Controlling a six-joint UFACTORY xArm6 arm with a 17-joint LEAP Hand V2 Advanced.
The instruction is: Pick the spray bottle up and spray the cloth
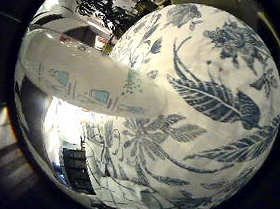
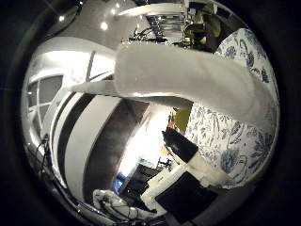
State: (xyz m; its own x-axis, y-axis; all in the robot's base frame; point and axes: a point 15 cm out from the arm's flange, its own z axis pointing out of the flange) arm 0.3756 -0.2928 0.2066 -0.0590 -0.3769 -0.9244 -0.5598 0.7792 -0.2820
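The white bottle [image 1: 81, 86] lies close across the palm, likely so it can be aimed at the blue-leaf cloth [image 1: 215, 102] filling the view behind it, though I cannot tell whether the hand [image 2: 188, 188] grips it.

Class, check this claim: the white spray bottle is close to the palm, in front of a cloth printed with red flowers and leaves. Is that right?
Not quite. The cloth is white with a blue floral and leaf print, not red, as the little finger side palm view shows. The rest holds: the white spray bottle is close to the palm, in front of that cloth.
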